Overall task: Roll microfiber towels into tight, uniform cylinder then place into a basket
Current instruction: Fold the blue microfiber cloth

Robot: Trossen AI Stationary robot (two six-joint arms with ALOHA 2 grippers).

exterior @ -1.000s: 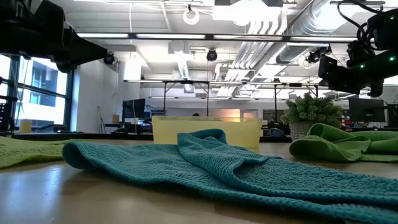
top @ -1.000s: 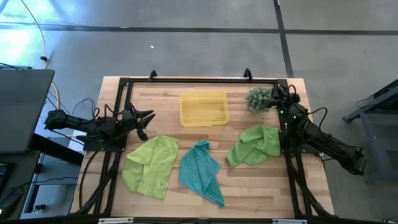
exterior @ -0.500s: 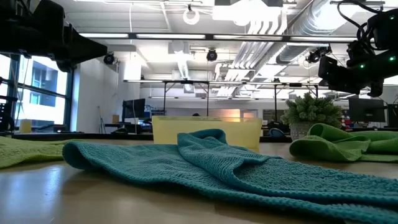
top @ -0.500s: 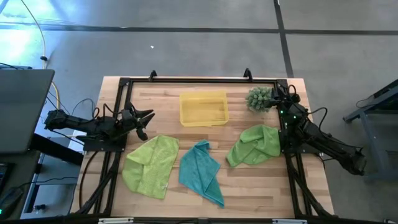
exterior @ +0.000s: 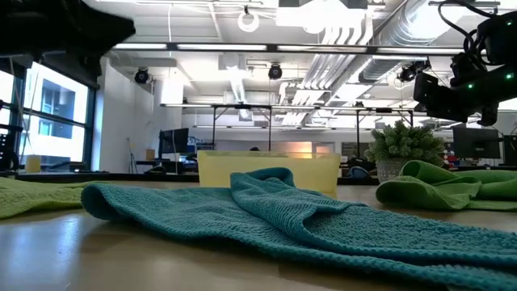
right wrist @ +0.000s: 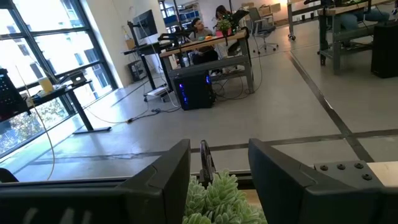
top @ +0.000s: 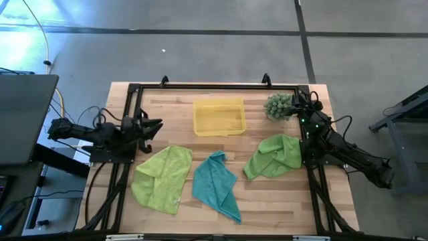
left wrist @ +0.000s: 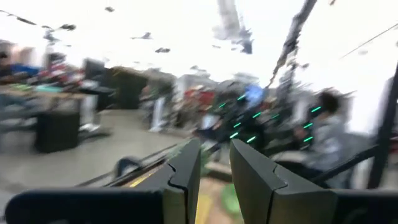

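High view is showing three unrolled towels (top: 217, 184) and both grippers, left (top: 155, 124) rising and right (top: 298, 100) waiting, slightly parted and empty, so flattening one towel is looking next.

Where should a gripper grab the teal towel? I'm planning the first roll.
Probably the teal towel's far corner nearest the basket, coming straight down from above. It bunches into a raised fold there, while the rest lies rumpled on the table.
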